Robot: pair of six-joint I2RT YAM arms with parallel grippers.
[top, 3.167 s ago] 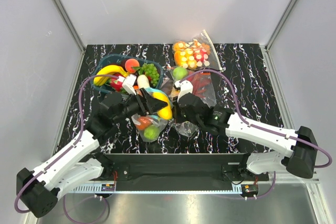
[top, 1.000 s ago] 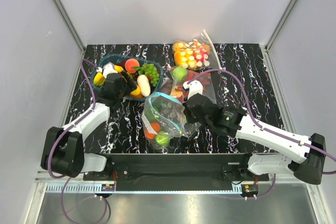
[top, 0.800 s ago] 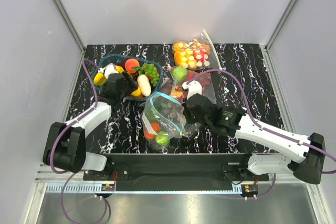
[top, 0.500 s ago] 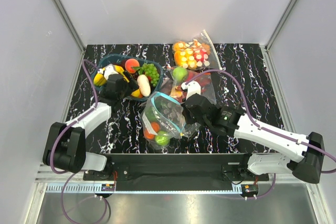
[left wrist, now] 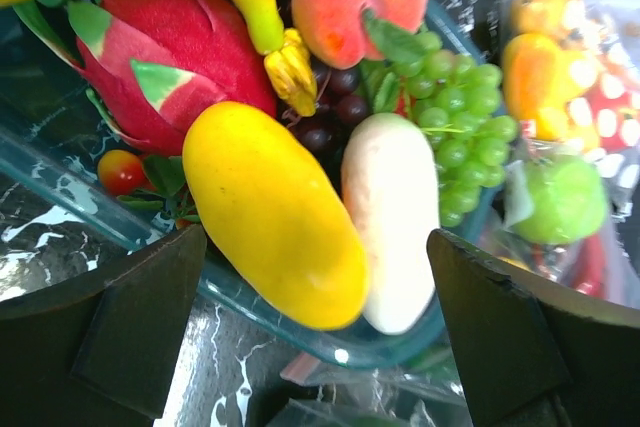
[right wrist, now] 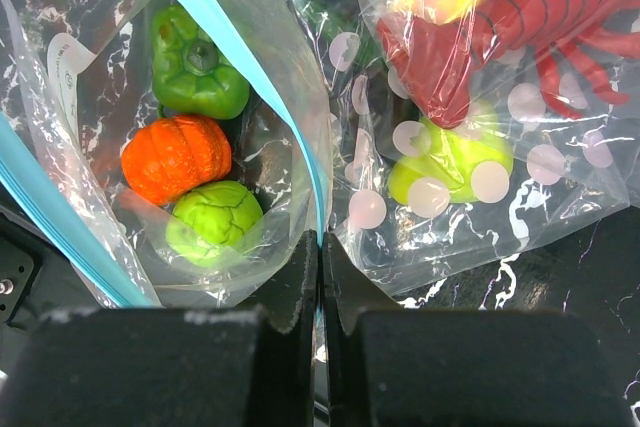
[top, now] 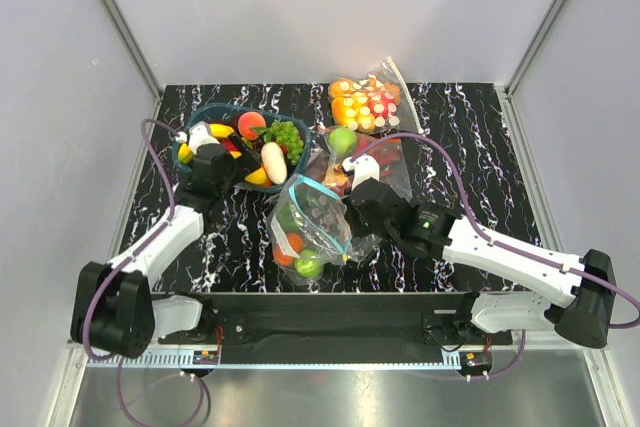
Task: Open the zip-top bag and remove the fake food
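At the near edge of the table, just beyond the arm bases, the zip-top bag (top: 305, 227) lies with its teal zipper strip parted and its mouth gaping toward the far side. The right gripper (right wrist: 319, 247) pinches one lip of that strip, its jaws pressed together on the film. The fake food (top: 309, 265) left inside sits in the bag's near end: a green pepper (right wrist: 198, 75), an orange pumpkin (right wrist: 175, 157) and a pale green piece (right wrist: 213, 222) whose kind is hard to tell through the crinkled plastic. A neighbouring clear bag (right wrist: 470, 177) of red pieces lies just beside it.

Farther back on the left, the left gripper (left wrist: 318, 239) hangs over a teal tub (top: 213, 110) of fruit, jaws spread wide and holding nothing. A yellow mango (left wrist: 270, 212) lies in the tub below them.

The step in hand is judged to be emptying the opened bag piece by piece. It goes best if the right arm holds the lip high and taut, and the left enters through the mouth with jaws wide. It should take the piece nearest the opening and close on the food alone, not on film.
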